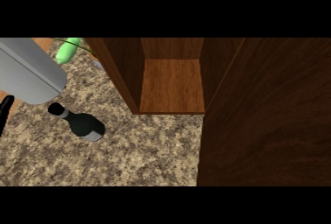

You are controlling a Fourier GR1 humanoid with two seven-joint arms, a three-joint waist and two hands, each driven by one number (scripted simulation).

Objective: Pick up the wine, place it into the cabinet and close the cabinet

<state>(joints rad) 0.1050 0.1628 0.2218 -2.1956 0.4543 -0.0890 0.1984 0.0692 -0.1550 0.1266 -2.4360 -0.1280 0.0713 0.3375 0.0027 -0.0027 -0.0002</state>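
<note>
Left hand sliver visible, apart from wine.

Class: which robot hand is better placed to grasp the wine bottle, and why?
Left, probably. Its hand shows at the view's left edge near the bottle; the right hand is not in view.

Counter: speckled beige and brown stone, spreading to the right of the left hand and beyond it.
Green object: pale green, elongated, tilted, on the counter well beyond the hand and a little to its right; kind unclear.
Grey scrap: just right of the green object, too small to identify.
Orange-brown strip: far edge, left of the green object.
</note>
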